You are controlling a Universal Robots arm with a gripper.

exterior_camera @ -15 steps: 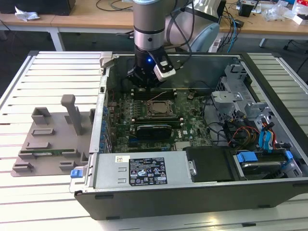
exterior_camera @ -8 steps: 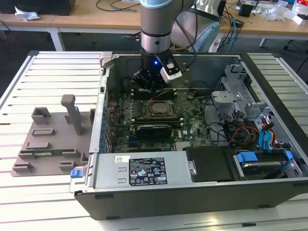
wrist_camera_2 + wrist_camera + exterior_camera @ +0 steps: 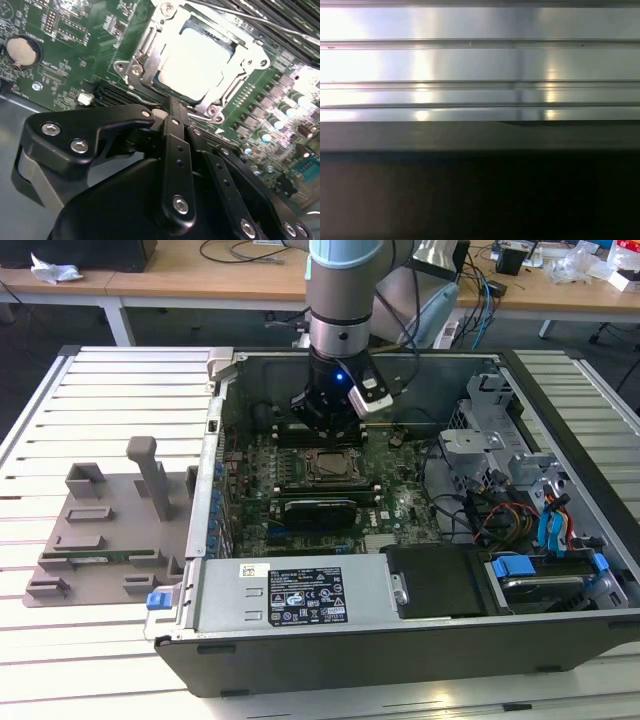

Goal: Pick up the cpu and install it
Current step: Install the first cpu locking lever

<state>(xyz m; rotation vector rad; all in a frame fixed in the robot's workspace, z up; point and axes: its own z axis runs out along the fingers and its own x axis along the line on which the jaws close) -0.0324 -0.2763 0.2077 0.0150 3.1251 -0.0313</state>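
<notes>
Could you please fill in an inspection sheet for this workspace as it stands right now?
Surface: slatted metal table, carrying an open computer case.
Job's things: cpu lies in the motherboard socket, metal frame around it.
Clutter: grey plastic tray on the exterior view's left of the case.
Grippers: gripper hangs just above the socket, apart from the cpu.
Cables: coloured bundle inside the case at the exterior view's right.
Surroundings: wooden desks behind.
</notes>
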